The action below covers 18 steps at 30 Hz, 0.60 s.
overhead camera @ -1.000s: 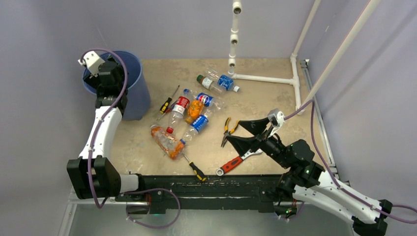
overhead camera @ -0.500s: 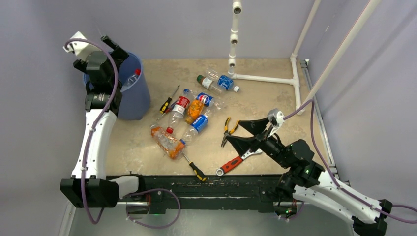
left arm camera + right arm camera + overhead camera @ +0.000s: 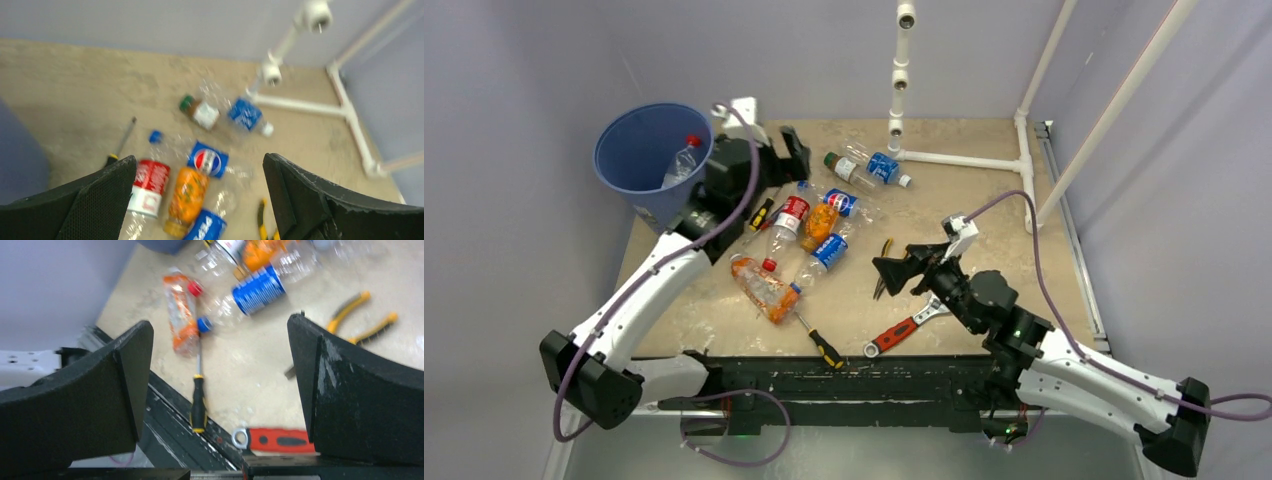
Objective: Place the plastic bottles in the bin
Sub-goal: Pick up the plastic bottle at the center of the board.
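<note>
The blue bin (image 3: 639, 150) stands at the back left with one clear red-capped bottle (image 3: 681, 160) inside it. My left gripper (image 3: 782, 157) hangs open and empty just right of the bin, above the table. Below it lies a cluster of plastic bottles: a red-label one (image 3: 149, 187), an orange one (image 3: 189, 192), a Pepsi one (image 3: 207, 160) and a blue-label one (image 3: 828, 250). A crushed orange bottle (image 3: 181, 315) lies nearer the front. Two more bottles (image 3: 864, 167) lie at the back. My right gripper (image 3: 902, 272) is open and empty over the pliers.
Yellow-handled pliers (image 3: 886, 260), a red wrench (image 3: 902, 330) and three screwdrivers (image 3: 764, 208) (image 3: 818, 342) lie among the bottles. A white pipe frame (image 3: 964, 160) stands at the back right. The black front rail (image 3: 844, 375) borders the table.
My left gripper opened over the bin, left a bottle in it, and swung right toward the bottle cluster. My right arm came down a little, still open.
</note>
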Tool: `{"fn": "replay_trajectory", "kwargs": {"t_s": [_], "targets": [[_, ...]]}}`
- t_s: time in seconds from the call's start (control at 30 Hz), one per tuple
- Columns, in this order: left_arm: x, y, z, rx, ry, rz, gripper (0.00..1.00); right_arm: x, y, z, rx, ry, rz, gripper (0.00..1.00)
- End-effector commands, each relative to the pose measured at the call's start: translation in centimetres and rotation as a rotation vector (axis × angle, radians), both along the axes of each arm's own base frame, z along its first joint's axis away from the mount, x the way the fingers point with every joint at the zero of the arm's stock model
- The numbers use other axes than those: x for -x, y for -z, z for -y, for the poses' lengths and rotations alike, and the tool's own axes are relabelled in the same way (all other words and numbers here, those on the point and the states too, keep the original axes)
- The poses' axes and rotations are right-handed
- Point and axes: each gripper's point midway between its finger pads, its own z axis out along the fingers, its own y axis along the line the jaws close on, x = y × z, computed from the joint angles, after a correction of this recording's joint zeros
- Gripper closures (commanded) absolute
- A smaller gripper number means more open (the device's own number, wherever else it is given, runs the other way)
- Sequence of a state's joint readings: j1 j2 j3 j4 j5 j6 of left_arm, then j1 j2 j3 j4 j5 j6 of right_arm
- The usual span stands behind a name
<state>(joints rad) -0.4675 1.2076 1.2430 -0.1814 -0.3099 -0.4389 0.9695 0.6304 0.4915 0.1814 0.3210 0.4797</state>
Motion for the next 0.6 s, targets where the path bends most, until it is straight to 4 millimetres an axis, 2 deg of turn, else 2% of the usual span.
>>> {"fn": "replay_trajectory", "kwargs": {"t_s": [0.0, 0.1, 0.17, 0.23, 0.3, 0.37, 0.47, 0.57], "targets": [[2.3, 4.8, 4.4, -0.150, 0.110, -0.094, 0.04, -2.7, 2.5, 1.5, -0.030, 0.205, -0.081, 0.01], [2.8, 5.2, 3.8, -0.168, 0.075, -0.092, 0.01, -4.3, 4.8, 2.0, -0.002, 0.298, -0.130, 0.01], [3.3, 4.3, 2.9, -0.135, 0.045, -0.048, 0.01, -5.6, 5.7, 1.6, 0.025, 0.295, -0.155, 0.01], [3.9, 4.4, 2.7, -0.092, 0.046, -0.029, 0.01, -7.7, 7.1, 1.8, 0.046, 0.293, -0.219, 0.01], [4.3, 5.4, 3.1, -0.076, 0.072, -0.046, 0.01, -9.7, 8.6, 2.5, 0.045, 0.289, -0.279, 0.01], [4.6, 6.9, 3.7, -0.087, 0.105, -0.099, 0.01, -11.0, 8.9, 2.8, 0.033, 0.283, -0.288, 0.01], [5.1, 9.0, 4.6, -0.150, 0.174, -0.191, 0.01, -12.4, 8.2, 3.6, 0.001, 0.313, -0.251, 0.01], [5.5, 10.0, 4.3, -0.206, 0.192, -0.224, 0.01, -14.1, 8.1, 5.7, -0.048, 0.394, -0.243, 0.03]]}}
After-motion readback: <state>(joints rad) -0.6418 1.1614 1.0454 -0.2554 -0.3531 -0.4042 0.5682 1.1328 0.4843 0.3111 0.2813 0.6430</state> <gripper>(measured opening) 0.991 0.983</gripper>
